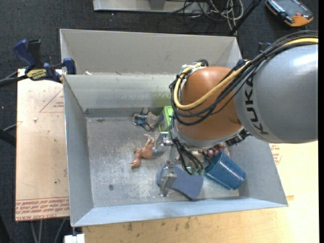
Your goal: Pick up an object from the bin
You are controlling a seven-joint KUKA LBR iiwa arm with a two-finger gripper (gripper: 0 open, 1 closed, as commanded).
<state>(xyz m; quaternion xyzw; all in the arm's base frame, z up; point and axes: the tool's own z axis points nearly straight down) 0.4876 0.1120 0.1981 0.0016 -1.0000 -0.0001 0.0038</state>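
Mid-approach, the gripper [168, 180] hangs over a slate-blue slab [187, 186] at five o'clock in the bin [76, 151], grip unreadable; lowering and closing seem next.

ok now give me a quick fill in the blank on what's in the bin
1. The cup lying on its side by the right wall of the bin is ____ in colour.
2. The small orange toy figure lies to the ____ of the claw in this view.
3. The rounded cover on the arm's wrist, with cables running over it, is ____.

Missing words: blue; left; orange.
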